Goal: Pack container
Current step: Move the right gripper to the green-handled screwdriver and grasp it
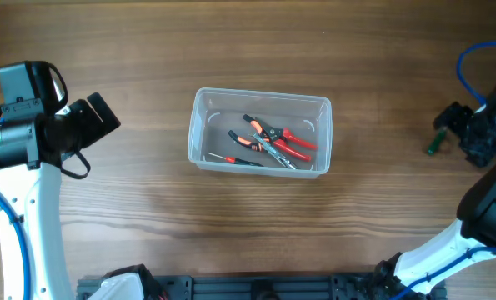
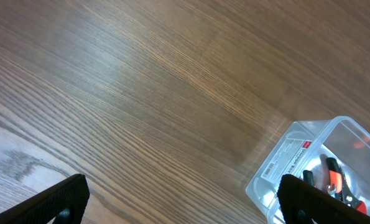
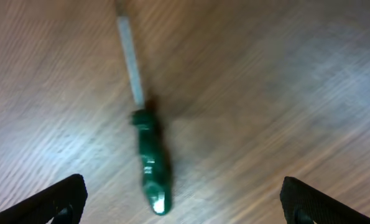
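L gripper [image 2: 181,186] far left of overhead, R gripper [image 3: 181,186] far right above a green screwdriver [image 3: 152,168], both spread wide & empty; container [image 1: 260,94] sits mid-frame w/ hand tools [image 1: 273,142] inside

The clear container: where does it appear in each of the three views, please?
Overhead: the container stands at the centre of the picture.
Left wrist: its corner shows at the lower right edge.
Right wrist: not in it.
Shared landmark: the orange-handled pliers inside it, in overhead and left wrist.
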You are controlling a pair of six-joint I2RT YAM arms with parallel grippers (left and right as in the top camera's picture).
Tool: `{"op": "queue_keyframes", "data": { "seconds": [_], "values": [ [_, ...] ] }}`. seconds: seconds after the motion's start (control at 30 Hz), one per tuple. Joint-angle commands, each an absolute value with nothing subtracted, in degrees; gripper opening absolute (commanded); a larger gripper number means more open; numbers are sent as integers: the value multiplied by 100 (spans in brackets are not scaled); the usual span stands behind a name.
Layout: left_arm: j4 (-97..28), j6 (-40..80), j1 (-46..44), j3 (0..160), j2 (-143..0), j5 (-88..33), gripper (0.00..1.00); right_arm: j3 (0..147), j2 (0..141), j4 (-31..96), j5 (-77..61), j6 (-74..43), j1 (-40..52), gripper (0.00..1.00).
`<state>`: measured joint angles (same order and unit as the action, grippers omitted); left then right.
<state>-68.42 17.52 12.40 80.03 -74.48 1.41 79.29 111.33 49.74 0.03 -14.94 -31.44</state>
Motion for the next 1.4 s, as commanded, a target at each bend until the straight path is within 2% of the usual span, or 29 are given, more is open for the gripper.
{"op": "queue_keyframes", "data": {
  "seconds": [0.0, 0.13, 0.73, 0.8, 0.83, 0.87, 0.97, 1.07, 1.37],
  "values": [
    [-6838, 1848, 1264, 8086, -7481, 110, 100, 7922, 11172, 4858, 152, -1221, -2746, 99],
    [-6840, 1848, 1264, 8086, -7481, 110, 100, 7922, 11286, 4707, 102, -1505, -2567, 99],
    [-6838, 1848, 1264, 8086, -7481, 113, 100, 7922, 12151, 4595, 121, -1350, -2596, 98],
    [-6840, 1848, 1264, 8086, -7481, 110, 100, 7922, 12151, 4615, 123, -1350, -2596, 90],
    [-6840, 1848, 1264, 8086, -7481, 110, 100, 7922, 12151, 4633, 123, -1356, -2596, 75],
    [-6840, 1848, 1264, 8086, -7481, 110, 100, 7922, 12151, 4635, 123, -1367, -2596, 66],
    [-6840, 1848, 1264, 8086, -7481, 110, 100, 7922, 12151, 4648, 123, -1367, -2596, 55],
    [-6840, 1848, 1264, 8086, -7481, 113, 100, 7922, 12151, 4674, 123, -1365, -2596, 38],
    [-6840, 1846, 1264, 8086, -7481, 113, 100, 7922, 12151, 4674, 121, -1365, -2593, 19]
  ]
}}
